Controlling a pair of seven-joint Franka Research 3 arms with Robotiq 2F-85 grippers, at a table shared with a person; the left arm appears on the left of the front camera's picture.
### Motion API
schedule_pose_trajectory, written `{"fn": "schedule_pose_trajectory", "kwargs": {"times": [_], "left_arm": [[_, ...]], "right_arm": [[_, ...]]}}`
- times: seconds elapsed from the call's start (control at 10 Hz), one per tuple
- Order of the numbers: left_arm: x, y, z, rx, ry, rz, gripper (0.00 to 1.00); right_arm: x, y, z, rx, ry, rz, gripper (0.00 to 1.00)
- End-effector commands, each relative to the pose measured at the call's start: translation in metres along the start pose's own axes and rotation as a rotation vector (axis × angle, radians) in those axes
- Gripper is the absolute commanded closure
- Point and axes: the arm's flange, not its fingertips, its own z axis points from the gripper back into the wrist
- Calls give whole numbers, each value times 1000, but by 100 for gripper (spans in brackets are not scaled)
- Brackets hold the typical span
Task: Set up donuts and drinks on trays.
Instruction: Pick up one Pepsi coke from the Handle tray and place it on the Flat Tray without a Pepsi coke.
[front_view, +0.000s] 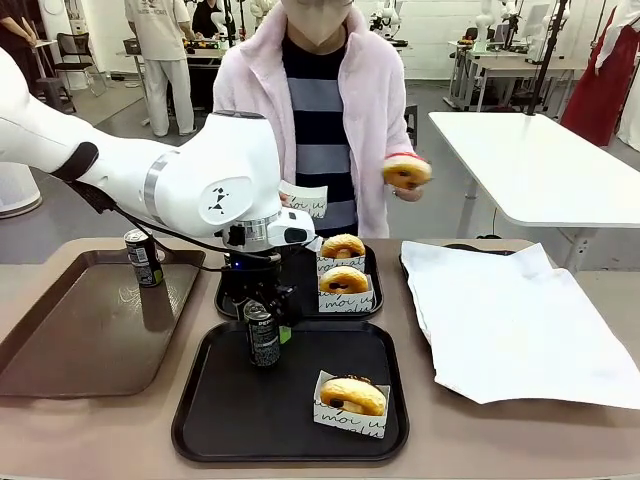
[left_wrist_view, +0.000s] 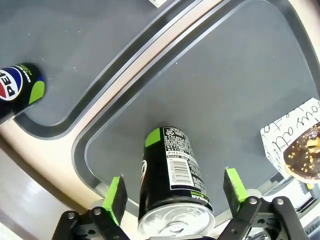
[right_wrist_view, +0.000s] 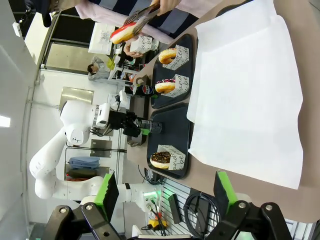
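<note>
A: Black can (left_wrist_view: 172, 175) standing upright on the near tray (front_view: 215, 415), toward that tray's far-left corner. The left gripper (left_wrist_view: 175, 192) has its green pads apart, one on each side of the can, neither touching.

B: So the can looks placed. To finish the step well I'd lift straight up until the fingers are above the silver top, no sideways drift, or a pad could tip it.

A: Agreed. A sleeved chocolate donut (front_view: 352, 395) sits at the tray's near-right corner, well apart from the can.

B: Arm pose?

A: The left arm reaches in from the table's left edge, wrist bent so the fingers point down over the tray. The far tray (front_view: 372, 300) holds two donuts (front_view: 343, 262); another can (front_view: 144, 258) waits on the brown tray (front_view: 60, 340). The right gripper (right_wrist_view: 165, 192) hangs wide apart, holding nothing, over the table's right side.
</note>
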Motion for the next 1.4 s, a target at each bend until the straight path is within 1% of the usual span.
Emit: {"fn": "schedule_pose_trajectory", "kwargs": {"times": [0.0,0.1,0.2,0.4,0.5,0.6,0.7,0.8,1.0,1.1,1.3], "left_arm": [[-8,-3,3,14,5,-7,0],[-12,-5,6,12,-2,-3,0],[-26,-11,26,30,-25,-13,0],[-72,-17,72,85,-116,-45,0],[-97,-14,91,99,-184,-48,0],[-123,0,110,114,-263,-14,0],[-142,22,126,105,-302,40,0],[-160,49,138,69,-322,107,0],[-193,113,156,61,-367,287,0],[-201,142,158,29,-360,354,0],[-200,201,151,-11,-323,490,0]], "right_arm": [[2,0,-1,20,-6,7,0],[2,0,-1,20,-6,7,0],[2,0,-1,20,-6,7,0],[2,0,-1,20,-6,7,0],[2,0,-1,20,-6,7,0],[2,0,-1,20,-6,7,0],[2,0,-1,20,-6,7,0],[2,0,-1,20,-6,7,0],[2,0,-1,20,-6,7,0],[2,0,-1,20,-6,7,0],[2,0,-1,20,-6,7,0]]}}
